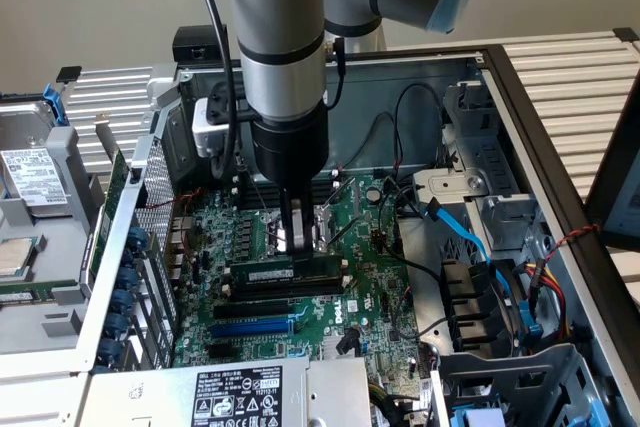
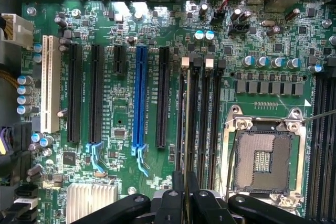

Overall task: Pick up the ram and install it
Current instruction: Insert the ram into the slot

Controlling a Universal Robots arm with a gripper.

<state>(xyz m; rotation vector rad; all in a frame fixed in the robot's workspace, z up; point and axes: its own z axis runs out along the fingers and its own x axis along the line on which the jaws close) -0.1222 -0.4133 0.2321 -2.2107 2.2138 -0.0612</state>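
- Exterior view: a grey and silver robot arm (image 1: pixel 280 47) reaches straight down into an open grey metal computer case (image 1: pixel 500 77) that lies on its side.
- Its slim black gripper (image 1: pixel 297 255) comes down on the green motherboard (image 1: pixel 370 287), and its tips meet the upper edge of the ram (image 1: pixel 262 274), a long thin green circuit-board stick with a white label strip.
- The ram stands on its long edge, directly under the gripper, which takes it a little toward the exterior view's right of its middle.
- The ram runs parallel to the empty black memory slots (image 1: pixel 280 293), among them, on the side toward the long blue expansion slot (image 1: pixel 255 328).
- Wrist view: the gripper (image 2: pixel 185 195) is clenched on the ram (image 2: pixel 185 119), its two black fingers (image 2: pixel 173 203) pressed against either face of the stick.
- Here the ram shows edge-on as a thin pale line leading away from the fingertips.
- It sits along the black memory slots (image 2: pixel 206 119), between the blue expansion slot (image 2: pixel 139 93) and the square silver processor socket (image 2: pixel 262 161).
- I cannot tell whether the ram is pressed fully home in its slot.
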